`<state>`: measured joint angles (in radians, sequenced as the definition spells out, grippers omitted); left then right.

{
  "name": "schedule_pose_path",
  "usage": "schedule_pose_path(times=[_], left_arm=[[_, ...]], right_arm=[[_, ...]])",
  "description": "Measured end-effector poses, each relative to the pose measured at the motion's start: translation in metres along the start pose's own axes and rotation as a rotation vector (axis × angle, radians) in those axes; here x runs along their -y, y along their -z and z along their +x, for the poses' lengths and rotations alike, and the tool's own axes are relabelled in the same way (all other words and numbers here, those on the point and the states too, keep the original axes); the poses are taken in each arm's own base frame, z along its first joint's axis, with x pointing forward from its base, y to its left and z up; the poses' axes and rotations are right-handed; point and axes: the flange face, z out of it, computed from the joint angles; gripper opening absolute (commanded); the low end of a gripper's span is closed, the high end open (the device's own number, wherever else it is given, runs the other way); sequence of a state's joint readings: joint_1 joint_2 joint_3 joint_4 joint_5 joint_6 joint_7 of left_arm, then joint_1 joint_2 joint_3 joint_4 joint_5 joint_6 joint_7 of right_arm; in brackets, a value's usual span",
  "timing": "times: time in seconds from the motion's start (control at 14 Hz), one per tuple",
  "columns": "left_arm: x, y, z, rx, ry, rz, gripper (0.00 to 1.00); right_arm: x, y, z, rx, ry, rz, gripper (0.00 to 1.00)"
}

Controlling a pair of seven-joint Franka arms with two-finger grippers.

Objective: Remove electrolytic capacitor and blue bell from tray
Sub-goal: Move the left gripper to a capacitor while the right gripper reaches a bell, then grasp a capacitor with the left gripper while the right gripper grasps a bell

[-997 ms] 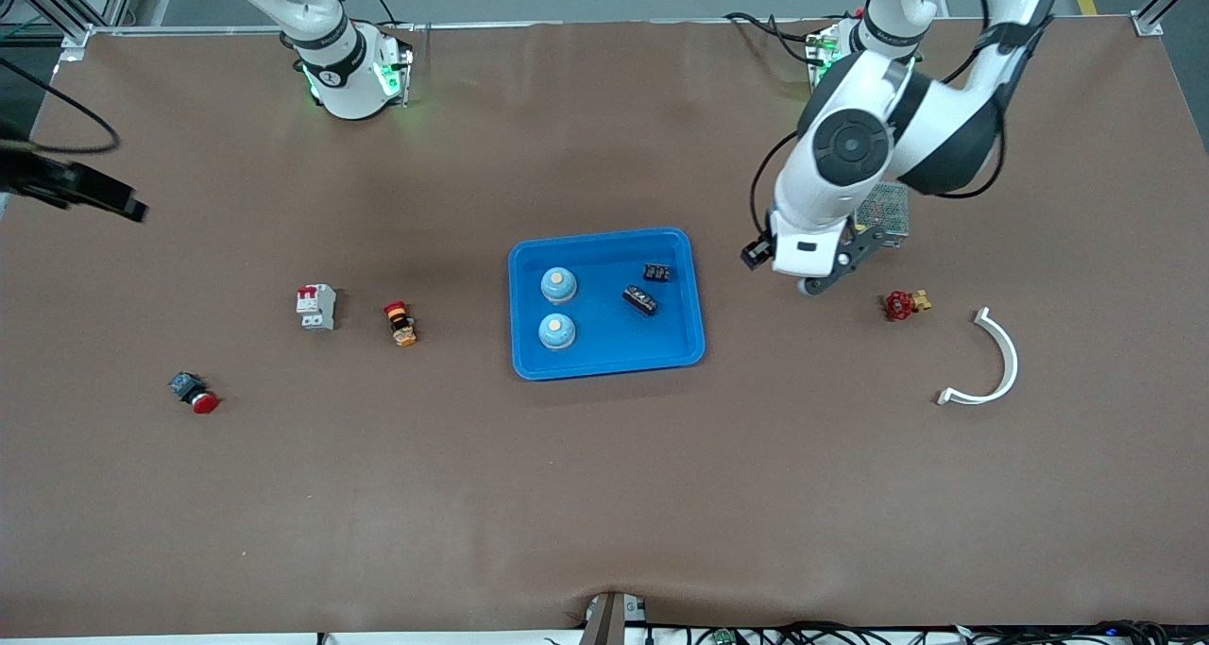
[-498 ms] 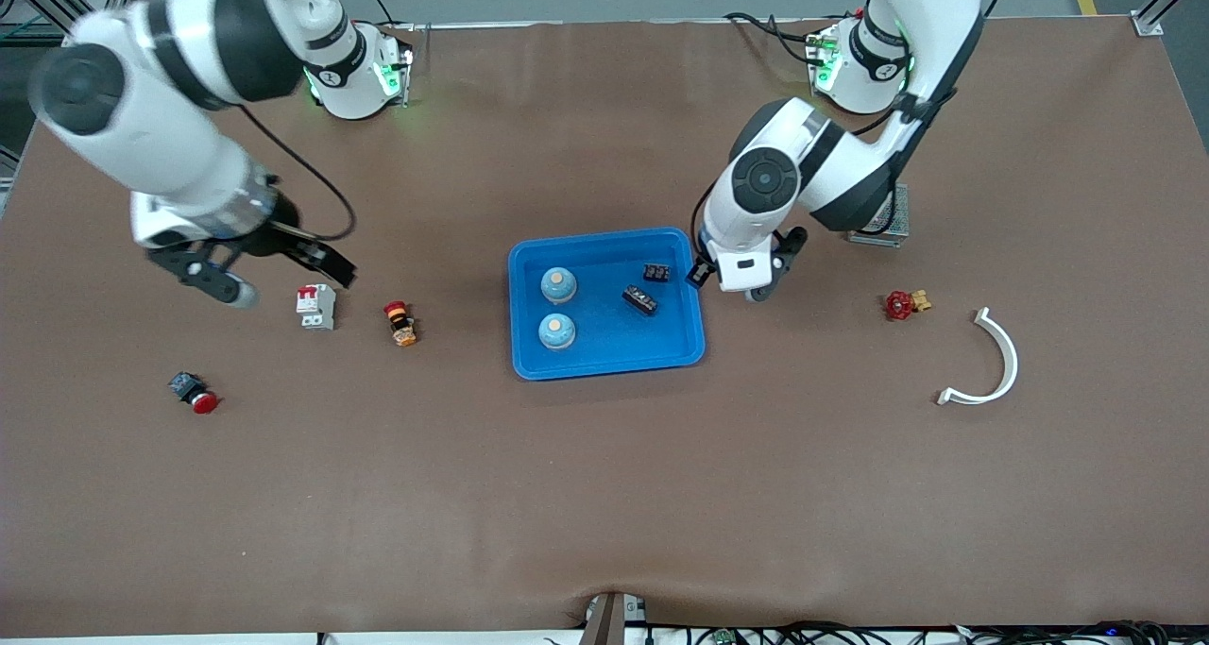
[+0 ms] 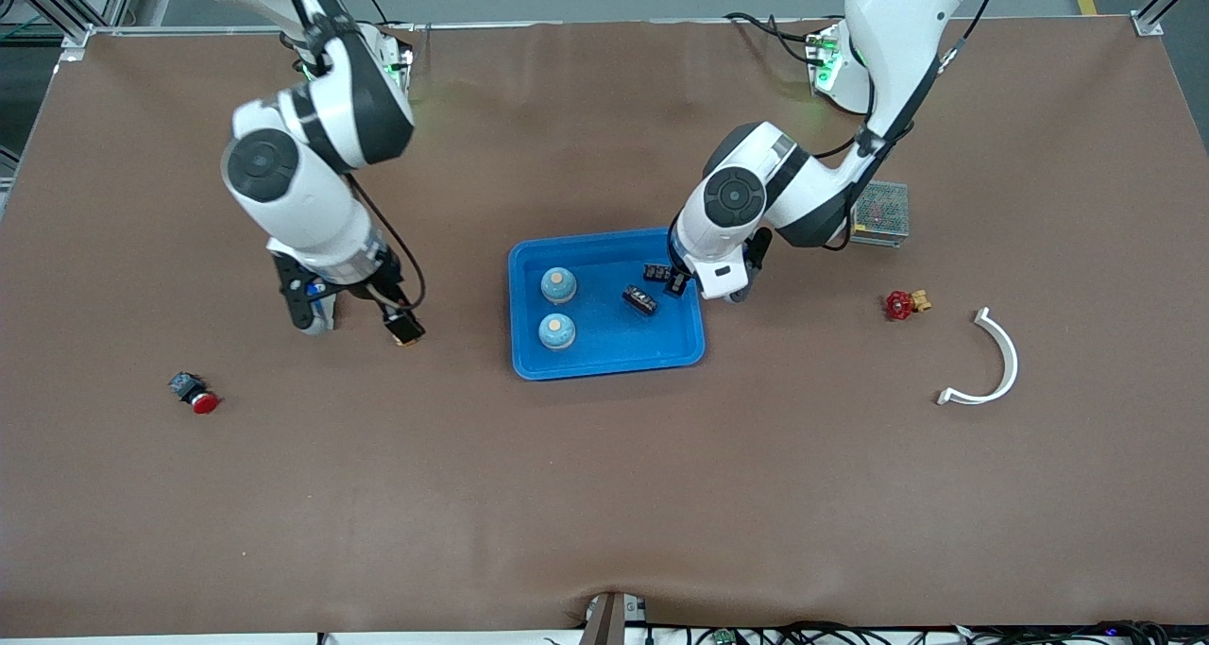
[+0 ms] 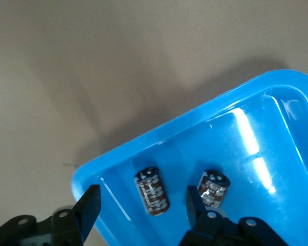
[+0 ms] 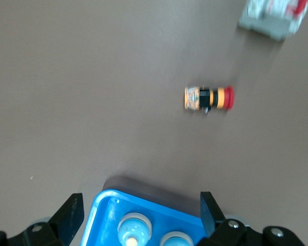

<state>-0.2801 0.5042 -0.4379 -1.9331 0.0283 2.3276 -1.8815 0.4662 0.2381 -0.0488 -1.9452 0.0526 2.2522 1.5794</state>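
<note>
A blue tray (image 3: 604, 369) in the table's middle holds two blue bells (image 3: 557, 285) (image 3: 556, 331) and two dark capacitors (image 3: 657, 272) (image 3: 640, 299). My left gripper (image 3: 737, 291) hangs open and empty over the tray's edge toward the left arm's end. The left wrist view shows its gripper (image 4: 142, 192) over the tray's corner (image 4: 195, 120), with both capacitors (image 4: 152, 190) (image 4: 213, 188) below. My right gripper (image 3: 307, 310) is open and empty above the table toward the right arm's end. The right wrist view shows its gripper (image 5: 140, 197), the tray (image 5: 100, 215) and a bell (image 5: 135, 228).
A red-and-orange push button (image 5: 209, 98) and a white breaker (image 5: 274, 15) lie under the right arm. A red-capped switch (image 3: 194, 393) lies nearer the camera. Toward the left arm's end are a red valve (image 3: 902, 303), a white curved piece (image 3: 992, 362) and a mesh box (image 3: 878, 212).
The right arm swung in from the table's end to above the breaker and push button. The left gripper moved from near the mesh box to the tray's edge. Tray contents unmoved.
</note>
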Motion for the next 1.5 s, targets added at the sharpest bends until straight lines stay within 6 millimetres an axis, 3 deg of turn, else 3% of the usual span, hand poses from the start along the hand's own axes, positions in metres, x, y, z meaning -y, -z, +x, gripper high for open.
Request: schedule_pose_path(times=[0.36,0.5,0.64,0.78,0.85,0.93,1.07,1.28,1.5], left_arm=[[0.000,-0.036,-0.015,0.029,0.091,0.001,0.72],[0.003,-0.045,-0.020,0.029,0.099,0.015,0.61],[0.002,-0.050,-0.019,0.032,0.102,0.019,0.50],[0.001,-0.054,-0.018,0.035,0.105,0.019,0.50],[0.001,-0.056,-0.017,0.036,0.106,0.020,0.45],[0.001,-0.058,-0.017,0.037,0.107,0.022,0.34],[-0.001,-0.059,-0.016,0.034,0.101,0.018,0.00],[-0.012,-0.048,-0.015,0.041,0.105,-0.010,0.00],[-0.028,-0.018,-0.010,0.031,0.087,-0.052,0.00]], right_arm=[[-0.002,-0.095,-0.066,-0.010,-0.156,-0.017,1.00],[-0.009,-0.119,-0.086,-0.018,-0.167,-0.046,1.00],[-0.016,-0.134,-0.103,-0.026,-0.171,-0.070,1.00],[-0.025,-0.150,-0.125,-0.036,-0.180,-0.092,1.00],[-0.030,-0.158,-0.139,-0.040,-0.186,-0.097,1.00],[-0.035,-0.164,-0.154,-0.042,-0.193,-0.097,1.00],[-0.044,-0.172,-0.181,-0.044,-0.202,-0.093,1.00],[-0.052,-0.173,-0.205,-0.045,-0.204,-0.091,1.00],[-0.053,-0.173,-0.207,-0.045,-0.208,-0.089,1.00]])
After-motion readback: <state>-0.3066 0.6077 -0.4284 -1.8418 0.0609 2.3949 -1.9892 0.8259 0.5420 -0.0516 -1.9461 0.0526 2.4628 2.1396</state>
